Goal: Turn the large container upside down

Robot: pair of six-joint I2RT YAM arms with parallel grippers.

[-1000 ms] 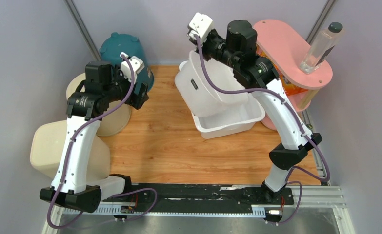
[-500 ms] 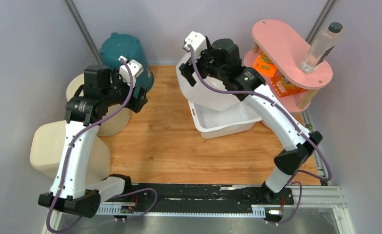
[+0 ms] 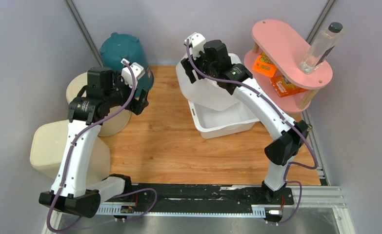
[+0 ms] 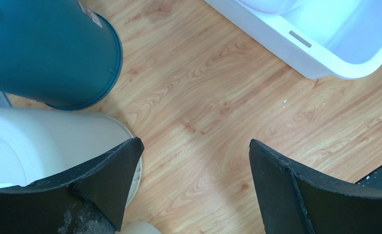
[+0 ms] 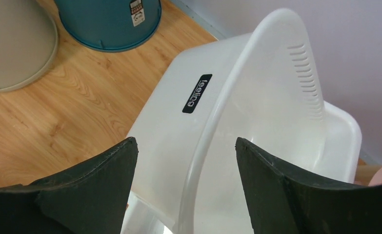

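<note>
"While the right claw [image 5: 185, 146] hangs with its fingers spread, where's the large container [image 5: 257, 146]?"

"Tipped up on edge, its rim running between those fingers, neither one pinching it. Its lower edge sits in the white tray [image 3: 228, 124] under the claw."

"And the left claw [image 4: 194, 144]?"

"Spread wide too, over wood, with the teal bucket [image 4: 47, 48] just ahead of one finger."

text: "feeling" | on: black label [image 5: 196, 93] | item: white container [image 5: 165, 131] wall

Teal bucket [image 3: 121, 51], pink shelf [image 3: 282, 43], perhaps snack packets [image 3: 266, 65].
</note>
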